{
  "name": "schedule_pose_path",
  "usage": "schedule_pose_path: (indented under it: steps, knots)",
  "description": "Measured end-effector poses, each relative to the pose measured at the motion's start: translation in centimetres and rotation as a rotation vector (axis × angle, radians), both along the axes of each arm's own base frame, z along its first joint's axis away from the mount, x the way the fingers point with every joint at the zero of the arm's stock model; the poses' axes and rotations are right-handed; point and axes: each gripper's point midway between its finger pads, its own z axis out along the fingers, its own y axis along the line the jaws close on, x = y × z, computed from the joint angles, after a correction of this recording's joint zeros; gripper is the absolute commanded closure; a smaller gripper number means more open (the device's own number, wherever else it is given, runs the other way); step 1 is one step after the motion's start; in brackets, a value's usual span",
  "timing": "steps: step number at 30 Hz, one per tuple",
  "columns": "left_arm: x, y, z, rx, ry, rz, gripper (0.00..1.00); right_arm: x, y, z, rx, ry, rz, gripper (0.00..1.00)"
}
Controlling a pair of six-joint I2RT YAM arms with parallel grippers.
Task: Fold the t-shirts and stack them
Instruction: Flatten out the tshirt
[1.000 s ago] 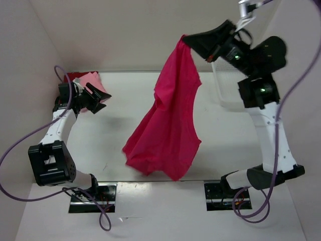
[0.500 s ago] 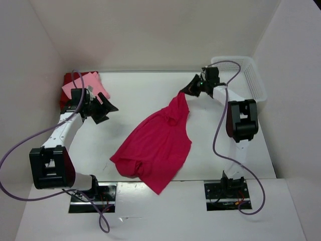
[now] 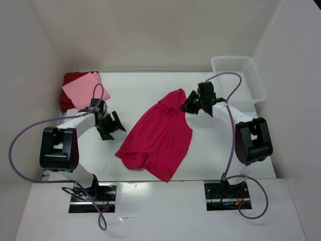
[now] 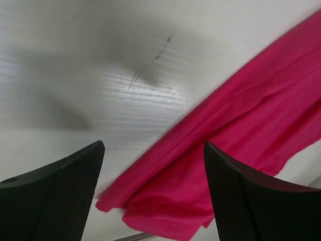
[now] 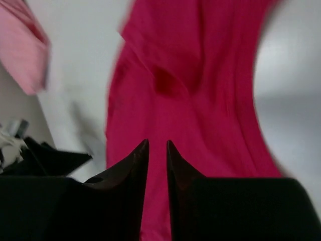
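Note:
The crimson-magenta t-shirt [image 3: 160,135] lies crumpled and spread on the white table [image 3: 215,145], its top end toward the back. My right gripper [image 3: 188,106] hovers at that top end, and in the right wrist view its jaws [image 5: 157,141] stand a narrow gap apart over the crimson cloth [image 5: 200,90], open. My left gripper [image 3: 113,128] is wide open just left of the shirt. Between its fingers [image 4: 153,145], empty table and the shirt's edge [image 4: 241,145] show. The light pink t-shirt [image 3: 83,89] lies on the dark red t-shirt [image 3: 66,100] at the back left.
A white lattice basket [image 3: 241,75] stands at the back right corner. White walls close in the table at the back and both sides. Both arms' cables loop over the table near the arms.
The right arm came down from high above and laid the crimson shirt on the table, then its jaws parted. The left gripper moved right toward the shirt's edge and opened wider.

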Motion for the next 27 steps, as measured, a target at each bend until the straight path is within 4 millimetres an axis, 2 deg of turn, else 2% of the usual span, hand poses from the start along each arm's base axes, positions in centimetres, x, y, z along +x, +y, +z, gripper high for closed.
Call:
schedule_pose_path:
  steps: [1, 3, 4, 5, 6, 7, 8, 10, 11, 17, 19, 20, 22, 23, 26, 27]
  knots:
    - [-0.4, -0.5, -1.0, -0.002, 0.034, -0.015, 0.14, -2.1, 0.3, -1.7, -0.009, 0.053, 0.007, 0.78]
    - [-1.4, -1.7, -2.4, -0.014, 0.094, -0.051, 0.15, -6.6, 0.7, -5.6, -0.038, 0.165, 0.016, 0.74]
    - [-1.5, -2.2, -2.4, -0.027, 0.098, -0.067, 0.17, -8.7, 0.5, -7.2, -0.053, 0.215, 0.012, 0.62]
    - [-1.6, -2.6, -2.3, -0.027, 0.094, -0.082, 0.19, -10.5, -0.1, -8.6, -0.069, 0.257, -0.001, 0.55]
    - [-1.6, -3.1, -2.4, -0.029, 0.092, -0.097, 0.24, -12.1, -0.8, -9.6, -0.082, 0.292, -0.019, 0.5]
    - [-1.7, -3.5, -2.4, -0.036, 0.095, -0.108, 0.35, -13.6, -1.6, -10.5, -0.097, 0.324, -0.038, 0.47]
    - [-1.8, -3.9, -2.6, -0.039, 0.098, -0.124, 0.41, -14.6, -2.1, -10.9, -0.106, 0.341, -0.052, 0.46]
    - [-2.0, -4.6, -3.0, -0.05, 0.109, -0.145, 0.5, -15.3, -2.8, -11.6, -0.118, 0.354, -0.073, 0.46]
    - [-2.0, -5.0, -3.1, -0.058, 0.113, -0.155, 0.61, -15.4, -2.9, -11.7, -0.122, 0.357, -0.081, 0.46]
    - [-2.5, -6.4, -3.6, -0.082, 0.128, -0.198, 0.87, -14.9, -3.2, -11.8, -0.124, 0.352, -0.121, 0.46]
    - [-2.6, -6.5, -3.6, -0.081, 0.128, -0.203, 0.99, -14.9, -3.3, -11.8, -0.125, 0.352, -0.13, 0.46]
    - [-2.6, -6.5, -3.7, -0.08, 0.13, -0.203, 1.0, -14.9, -3.3, -11.8, -0.125, 0.354, -0.134, 0.48]
    - [-2.6, -6.5, -3.7, -0.078, 0.129, -0.202, 1.0, -14.8, -3.5, -11.8, -0.133, 0.35, -0.143, 0.56]
    - [-2.6, -6.4, -3.7, -0.074, 0.128, -0.2, 1.0, -14.8, -3.7, -11.9, -0.14, 0.35, -0.148, 0.71]
    - [-2.2, -6.0, -3.4, -0.046, 0.123, -0.189, 1.0, -14.9, -3.9, -12.2, -0.142, 0.359, -0.152, 0.94]
    - [-1.5, -5.7, -2.9, -0.031, 0.111, -0.181, 1.0, -14.9, -4.0, -12.4, -0.143, 0.365, -0.15, 0.97]
